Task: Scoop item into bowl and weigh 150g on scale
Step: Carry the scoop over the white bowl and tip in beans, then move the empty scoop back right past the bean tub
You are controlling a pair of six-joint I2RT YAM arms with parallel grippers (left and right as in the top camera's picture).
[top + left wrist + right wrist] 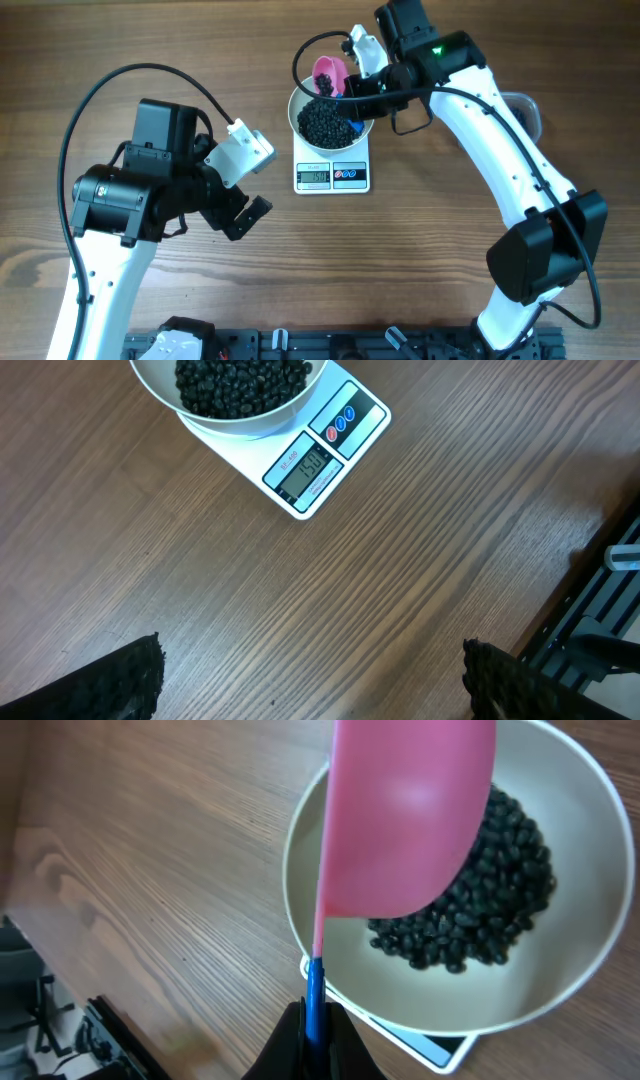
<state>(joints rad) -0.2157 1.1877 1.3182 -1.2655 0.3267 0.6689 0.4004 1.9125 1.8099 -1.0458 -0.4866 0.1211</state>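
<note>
The white bowl (303, 100) stands on the scale (332, 176) and holds a dark heap of the item (326, 123). My right gripper (358, 86) is shut on the blue handle (315, 988) of a pink scoop (405, 820), which hangs over the bowl's far rim. In the right wrist view the scoop covers part of the item (490, 910) in the bowl (560, 970). My left gripper (245, 215) hovers open over bare wood, left of and nearer than the scale. Its fingers (130, 682) stand wide apart with nothing between them, and the scale's display (306, 468) is lit.
A clear tub (524, 108) sits at the right, partly hidden behind my right arm. A black rack (330, 345) runs along the table's near edge.
</note>
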